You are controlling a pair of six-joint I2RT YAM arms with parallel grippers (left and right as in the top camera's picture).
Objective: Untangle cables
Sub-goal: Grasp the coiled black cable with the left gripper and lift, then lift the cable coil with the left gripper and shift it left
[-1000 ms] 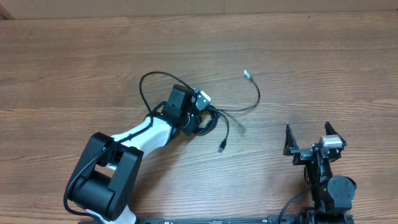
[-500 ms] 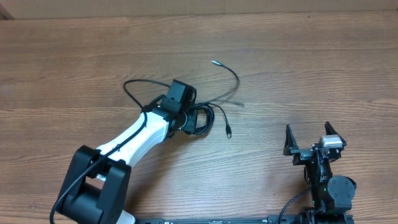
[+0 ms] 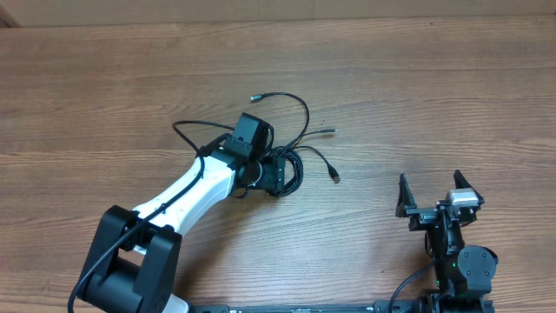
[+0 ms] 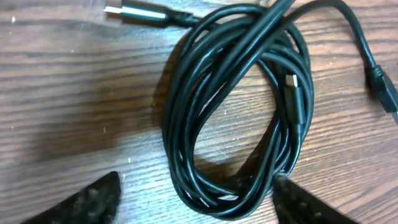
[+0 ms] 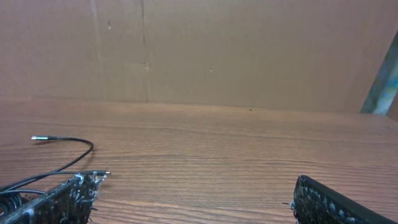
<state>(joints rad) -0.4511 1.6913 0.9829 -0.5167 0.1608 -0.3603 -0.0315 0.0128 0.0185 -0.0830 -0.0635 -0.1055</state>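
Observation:
The cables point(image 3: 294, 162) lie as a tangled black coil on the wooden table, with loose ends fanning out: a silver plug point(image 3: 256, 98) at the back, another point(image 3: 333, 130) to the right, and a black plug point(image 3: 335, 176) nearer me. My left gripper point(image 3: 280, 174) is at the coil. In the left wrist view the cables point(image 4: 236, 112) lie flat, and the left gripper point(image 4: 196, 186) is open, its fingertips point(image 4: 87, 199) either side of the coil's near loop. My right gripper point(image 3: 432, 196) is open and empty, well to the right of the cables.
In the right wrist view two cable ends point(image 5: 62, 140) reach in from the left, over bare table point(image 5: 217, 155). A brown cardboard wall point(image 5: 217, 50) stands at the table's far edge. The left arm point(image 3: 195, 187) crosses the table from the lower left.
The left arm turned its gripper and moved a little toward me, dragging the cable bundle with it. Its jaws then opened and let the coil go onto the table. The loose ends shifted. The right arm stayed still.

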